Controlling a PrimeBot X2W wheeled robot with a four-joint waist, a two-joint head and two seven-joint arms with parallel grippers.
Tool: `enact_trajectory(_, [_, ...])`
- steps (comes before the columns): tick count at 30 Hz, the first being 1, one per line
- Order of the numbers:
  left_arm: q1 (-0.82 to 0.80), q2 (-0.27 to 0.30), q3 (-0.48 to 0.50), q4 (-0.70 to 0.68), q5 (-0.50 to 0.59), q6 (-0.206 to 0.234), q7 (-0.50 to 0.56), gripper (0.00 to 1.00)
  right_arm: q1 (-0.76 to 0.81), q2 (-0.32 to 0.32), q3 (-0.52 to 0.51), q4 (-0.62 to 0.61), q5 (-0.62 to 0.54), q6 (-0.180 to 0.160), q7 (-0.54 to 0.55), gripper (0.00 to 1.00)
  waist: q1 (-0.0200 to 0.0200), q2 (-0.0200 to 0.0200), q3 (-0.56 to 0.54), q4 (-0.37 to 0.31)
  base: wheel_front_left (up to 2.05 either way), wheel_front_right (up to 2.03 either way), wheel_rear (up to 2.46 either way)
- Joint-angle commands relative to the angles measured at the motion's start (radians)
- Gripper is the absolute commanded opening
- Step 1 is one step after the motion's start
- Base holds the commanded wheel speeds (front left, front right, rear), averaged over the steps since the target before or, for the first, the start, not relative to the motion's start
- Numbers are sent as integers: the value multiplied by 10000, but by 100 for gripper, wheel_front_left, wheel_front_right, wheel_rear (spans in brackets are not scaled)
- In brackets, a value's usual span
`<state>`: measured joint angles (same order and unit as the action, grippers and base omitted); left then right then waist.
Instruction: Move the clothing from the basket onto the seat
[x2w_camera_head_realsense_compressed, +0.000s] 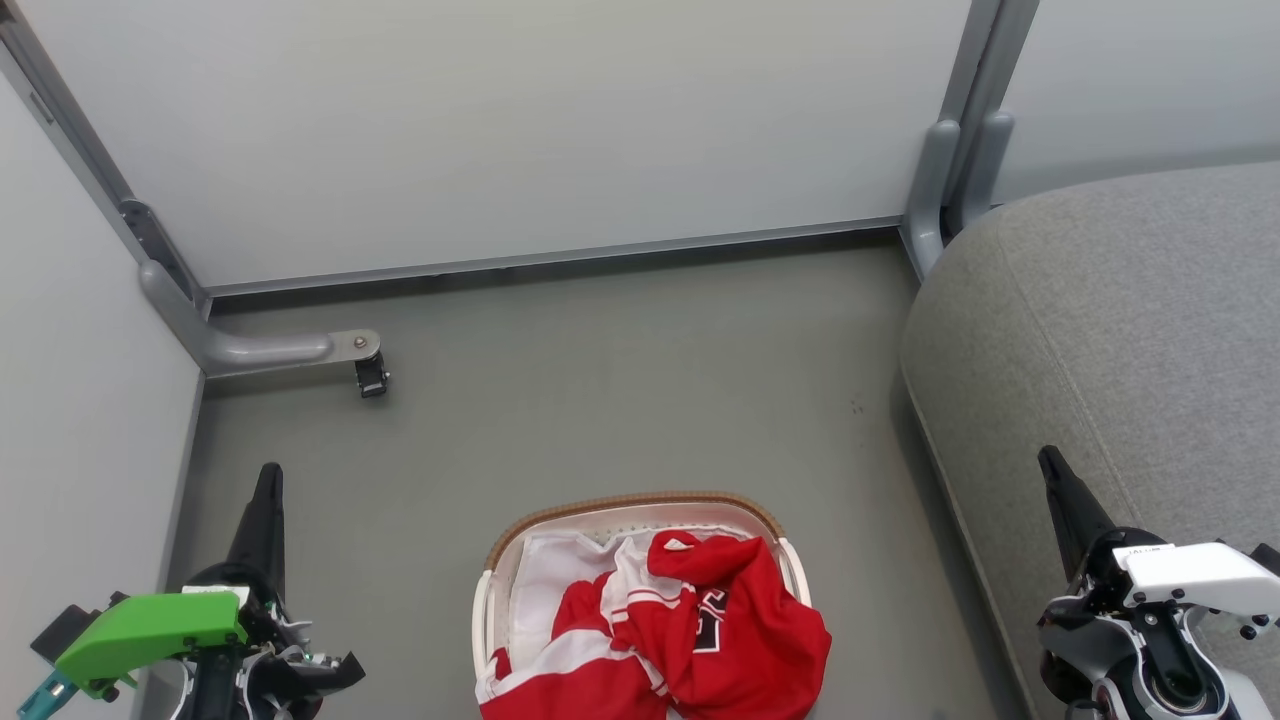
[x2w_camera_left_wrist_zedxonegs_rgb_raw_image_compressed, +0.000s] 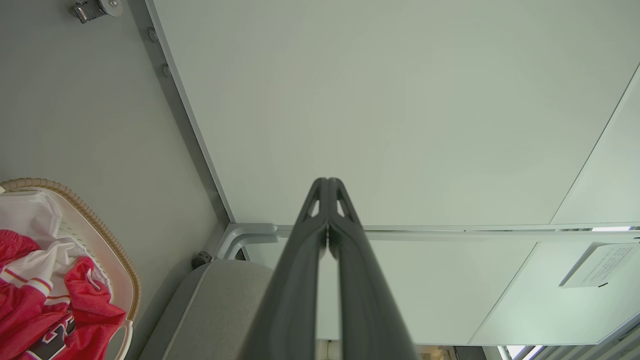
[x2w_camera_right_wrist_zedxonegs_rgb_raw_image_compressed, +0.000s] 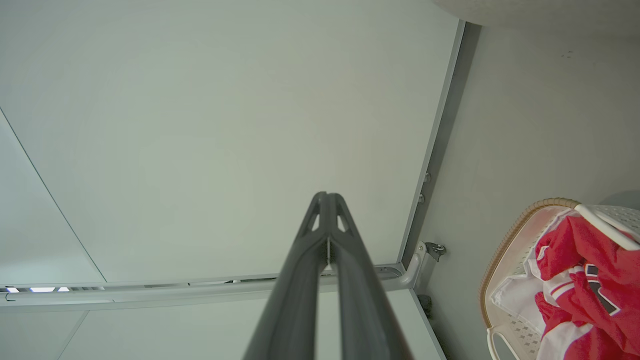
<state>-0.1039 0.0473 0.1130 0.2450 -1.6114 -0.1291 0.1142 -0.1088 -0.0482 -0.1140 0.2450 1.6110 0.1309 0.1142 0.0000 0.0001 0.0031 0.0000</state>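
Lying tangled inside the basket (x2w_camera_head_realsense_compressed: 640, 502) and spilling over its right rim, the red jerseys (x2w_camera_head_realsense_compressed: 735, 625) are resting on the white liner (x2w_camera_head_realsense_compressed: 550, 575), so a deep grab is probably going to drag that liner along. The left end effector (x2w_camera_head_realsense_compressed: 269, 472) is hovering left of the basket and the right end effector (x2w_camera_head_realsense_compressed: 1047, 457) right of it, by the grey couch (x2w_camera_head_realsense_compressed: 1120, 330), both closed and empty.

A grey floor (x2w_camera_head_realsense_compressed: 620, 380) spreads across the middle. White wall panels (x2w_camera_head_realsense_compressed: 500, 130) stand at 12 o'clock. At 10 o'clock a grey metal foot (x2w_camera_head_realsense_compressed: 260, 350) sticks out, with a small black wheel (x2w_camera_head_realsense_compressed: 372, 378) at its tip. Grey posts (x2w_camera_head_realsense_compressed: 945, 170) stand at 1 o'clock.
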Motion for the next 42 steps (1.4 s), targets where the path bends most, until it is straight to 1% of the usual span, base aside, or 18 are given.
enact_trajectory(1, [-143,86,19,-14,-17,-52,15,0,21,-62,-6,-27,27,-5,15,0,0,-1,0,0,0,0,0])
enact_trajectory(42, [-143,86,19,-14,-16,-52,15,0,21,-62,-6,-27,27,-5,15,0,0,-1,0,0,0,0,0])
